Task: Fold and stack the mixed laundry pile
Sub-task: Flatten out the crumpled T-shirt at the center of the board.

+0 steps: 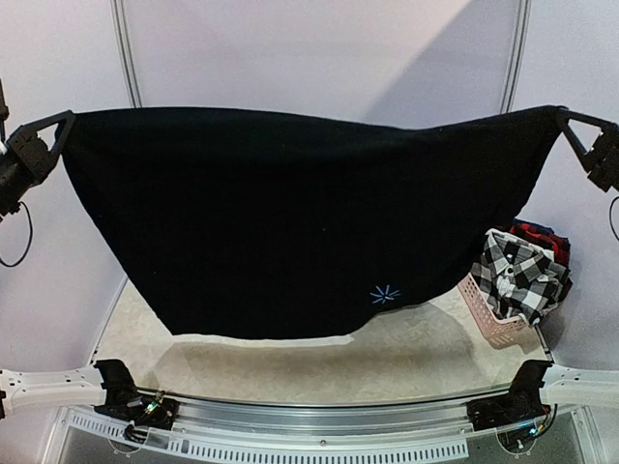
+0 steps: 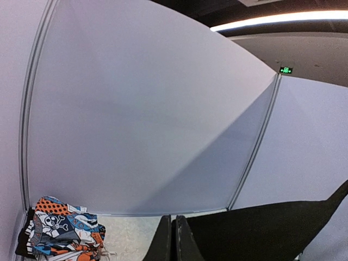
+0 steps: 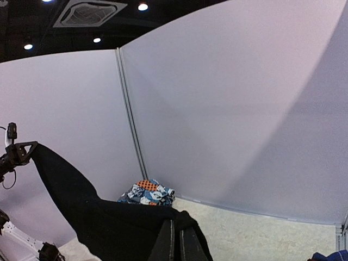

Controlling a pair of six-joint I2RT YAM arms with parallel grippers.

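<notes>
A large plain black garment (image 1: 290, 222) with a small blue star mark hangs spread wide above the table. My left gripper (image 1: 70, 118) is shut on its upper left corner and my right gripper (image 1: 561, 112) is shut on its upper right corner, both raised high. In the left wrist view the closed gripper (image 2: 173, 218) pinches the black cloth (image 2: 261, 228). The right wrist view shows that gripper (image 3: 177, 227) closed on the bunched black cloth (image 3: 109, 223). Orange-blue-white printed pieces (image 2: 62, 231) (image 3: 148, 193) lie at the table's far left corner.
A pink perforated basket (image 1: 488, 317) stands at the table's right edge, holding a black-and-white checked garment (image 1: 522, 275) with a red/navy plaid one (image 1: 538, 233) behind it. The pale table (image 1: 406, 358) is ringed by white wall panels (image 1: 319, 58).
</notes>
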